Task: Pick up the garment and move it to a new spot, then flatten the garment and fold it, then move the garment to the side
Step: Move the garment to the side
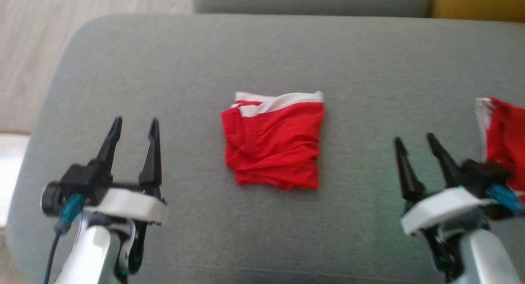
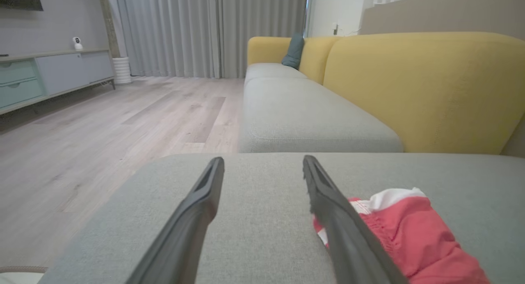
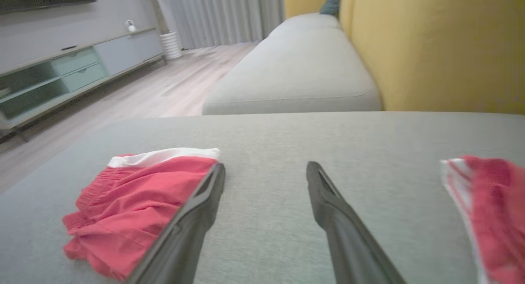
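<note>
- Left gripper [image 1: 135,122]: fingers spread apart, holding nothing, poised over the grey cushion [image 1: 197,54], well to the left of the garment.
- Garment [image 1: 272,146]: red fabric with a white band along its far edge, lying in a rough folded square at the cushion's centre, between the two grippers.
  - Judged light, soft and limp; the layers will probably slip apart if lifted by one edge.
  - Recommended hold: pinch through all layers at the near left and right corners.
- Right gripper [image 1: 414,139]: fingers apart, empty, to the right of the garment.
- Second red garment [image 1: 504,136]: at the right edge, just beyond the right gripper.

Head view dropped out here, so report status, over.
Left gripper open, right gripper open, both empty. Red shorts between them, on cushion. Second red garment beside right gripper.
</note>
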Controlling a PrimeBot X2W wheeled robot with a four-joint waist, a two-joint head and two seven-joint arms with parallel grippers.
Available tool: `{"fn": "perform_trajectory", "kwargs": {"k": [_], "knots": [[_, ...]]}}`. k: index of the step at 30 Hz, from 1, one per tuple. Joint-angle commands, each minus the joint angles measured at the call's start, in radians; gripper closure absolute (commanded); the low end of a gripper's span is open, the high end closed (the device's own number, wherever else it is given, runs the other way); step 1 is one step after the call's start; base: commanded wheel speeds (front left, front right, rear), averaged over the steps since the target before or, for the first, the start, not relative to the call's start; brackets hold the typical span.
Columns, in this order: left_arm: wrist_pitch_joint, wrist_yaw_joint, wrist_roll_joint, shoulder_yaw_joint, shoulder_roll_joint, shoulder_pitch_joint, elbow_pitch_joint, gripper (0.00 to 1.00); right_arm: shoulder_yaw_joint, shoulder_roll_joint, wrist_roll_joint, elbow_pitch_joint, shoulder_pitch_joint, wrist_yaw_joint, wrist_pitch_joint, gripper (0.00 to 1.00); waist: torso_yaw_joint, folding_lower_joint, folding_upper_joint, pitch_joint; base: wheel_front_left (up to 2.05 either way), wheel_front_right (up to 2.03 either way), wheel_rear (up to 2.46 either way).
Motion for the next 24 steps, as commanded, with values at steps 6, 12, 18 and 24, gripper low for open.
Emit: {"fn": "perform_trajectory", "kwargs": {"k": [6,12,18,24], "knots": [[-0.03,-0.018,0.013,0.023,-0.015,-0.11,0.003,0.0,0.096,0.009,0.026,0.147,-0.137,-0.001,-0.014,0.0,0.12,-0.0001,0.0,0.08,0.0,0.0,0.0],[-0.04,-0.03,0.028,0.022,-0.038,-0.136,0.015,0.0,0.169,0.029,0.071,0.349,-0.22,-0.001,-0.017,0.0,0.164,-0.0001,0.0,0.099,0.0,0.0,0.0],[-0.041,-0.041,0.049,0.033,-0.057,-0.138,-0.003,0.0,0.212,0.032,0.143,0.487,-0.267,-0.001,0.012,1.0,0.176,-0.0001,0.0,0.109,0.0,0.0,0.0],[-0.041,-0.055,0.07,0.051,-0.069,-0.128,-0.01,0.0,0.225,0.032,0.169,0.531,-0.29,-0.001,0.012,1.0,0.162,-0.0001,0.0,0.107,0.0,0.0,0.0]]}}
